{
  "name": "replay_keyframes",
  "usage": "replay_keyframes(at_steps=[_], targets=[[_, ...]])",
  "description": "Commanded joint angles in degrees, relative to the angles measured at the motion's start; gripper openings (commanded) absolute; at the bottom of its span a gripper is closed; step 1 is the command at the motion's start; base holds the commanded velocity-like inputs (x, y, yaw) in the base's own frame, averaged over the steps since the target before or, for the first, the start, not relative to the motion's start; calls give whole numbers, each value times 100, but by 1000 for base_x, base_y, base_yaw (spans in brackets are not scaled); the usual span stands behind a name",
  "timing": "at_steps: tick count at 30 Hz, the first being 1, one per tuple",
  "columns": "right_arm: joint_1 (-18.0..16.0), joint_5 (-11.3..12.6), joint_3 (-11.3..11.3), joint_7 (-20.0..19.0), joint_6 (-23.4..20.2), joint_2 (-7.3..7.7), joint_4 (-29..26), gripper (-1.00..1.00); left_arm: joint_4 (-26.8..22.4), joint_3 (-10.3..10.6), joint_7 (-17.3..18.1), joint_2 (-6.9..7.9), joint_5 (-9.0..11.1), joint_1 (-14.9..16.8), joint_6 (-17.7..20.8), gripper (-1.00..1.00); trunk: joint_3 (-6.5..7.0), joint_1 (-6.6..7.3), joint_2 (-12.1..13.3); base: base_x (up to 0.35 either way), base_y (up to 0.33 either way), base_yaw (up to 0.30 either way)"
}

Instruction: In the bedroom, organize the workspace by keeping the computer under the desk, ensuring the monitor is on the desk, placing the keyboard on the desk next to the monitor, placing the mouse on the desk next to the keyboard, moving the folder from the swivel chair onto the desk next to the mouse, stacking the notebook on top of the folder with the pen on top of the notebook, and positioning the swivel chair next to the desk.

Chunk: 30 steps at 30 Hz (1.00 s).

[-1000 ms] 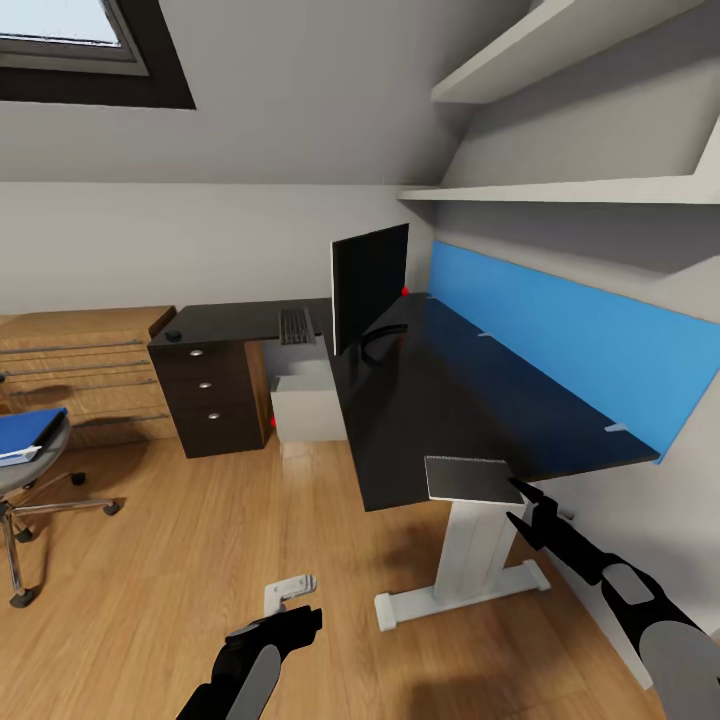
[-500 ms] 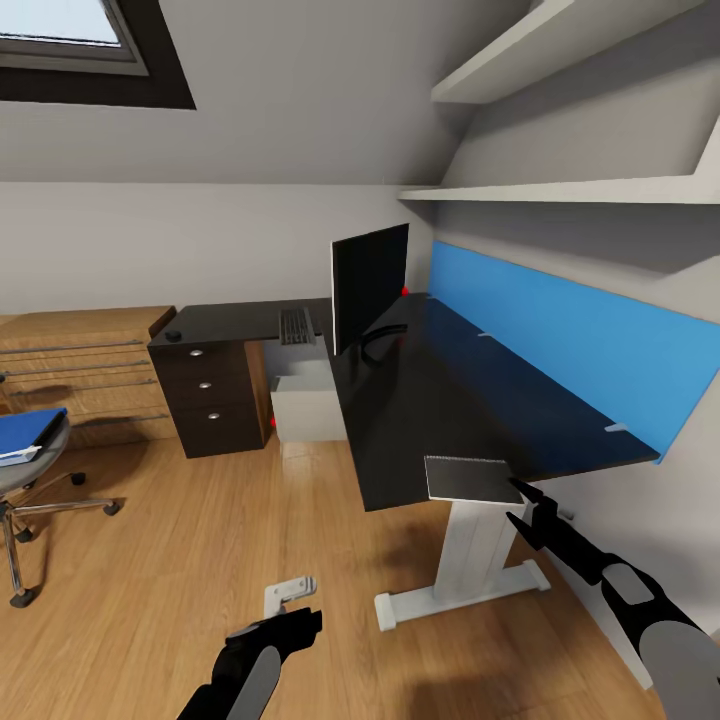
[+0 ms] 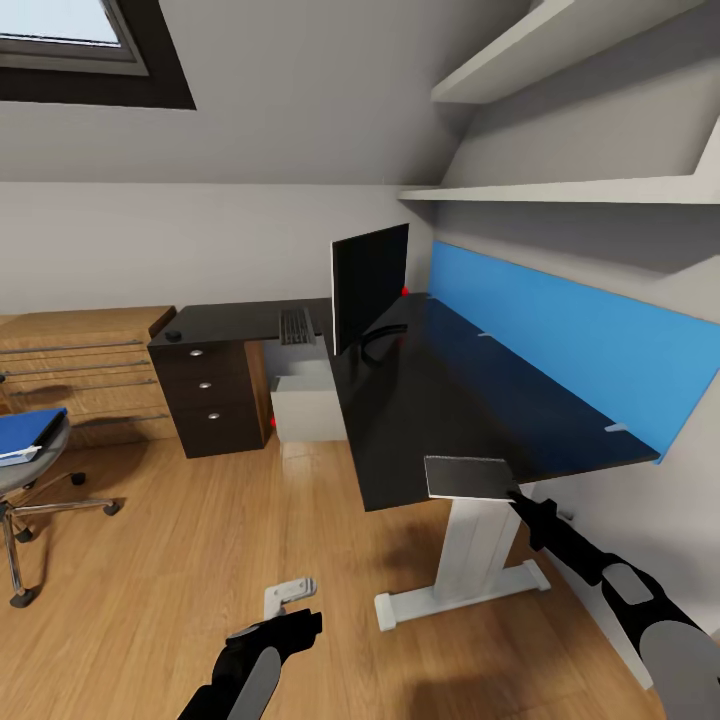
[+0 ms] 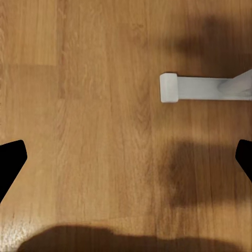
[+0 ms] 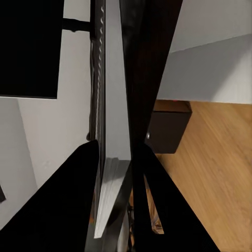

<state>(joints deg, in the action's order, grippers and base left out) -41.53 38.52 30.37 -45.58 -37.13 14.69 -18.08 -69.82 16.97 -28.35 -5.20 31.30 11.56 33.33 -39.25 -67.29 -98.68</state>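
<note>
At far left the blue folder (image 3: 28,432) is lying on the swivel chair (image 3: 30,480). My left gripper (image 4: 126,163) is hanging wide open above the oak floor (image 3: 170,560). Rightward, mouse (image 3: 173,335), keyboard (image 3: 296,326) and monitor (image 3: 369,285) are sitting on the desk (image 3: 450,400), the computer (image 3: 308,400) beneath. My right gripper (image 3: 515,494) is clamping the notebook (image 3: 468,477) at the desk's near edge.

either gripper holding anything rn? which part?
Right gripper is shut on the notebook, pinching its right end at the desk's near edge. Left gripper is open over bare floor, holding nothing.
</note>
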Motion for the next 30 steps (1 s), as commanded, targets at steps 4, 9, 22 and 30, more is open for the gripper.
replay_keyframes(at_steps=[4,9,22,30], targets=[[-4,-20,4,-2,-19,-1,6,-100,-6,8,-57,1,60,4,7,100,-6,0,-3,0,0,0],[-4,-20,4,-5,-14,-1,6,-100,-5,8,-57,1,60,4,7,100,-6,0,-3,0,0,0],[-4,0,13,-58,-27,0,-4,-100,113,8,-60,-7,43,4,7,100,228,286,519,0,0,0],[-4,-7,-1,-231,-43,1,-57,-100,169,16,-57,-15,43,4,7,100,371,462,840,0,0,0]])
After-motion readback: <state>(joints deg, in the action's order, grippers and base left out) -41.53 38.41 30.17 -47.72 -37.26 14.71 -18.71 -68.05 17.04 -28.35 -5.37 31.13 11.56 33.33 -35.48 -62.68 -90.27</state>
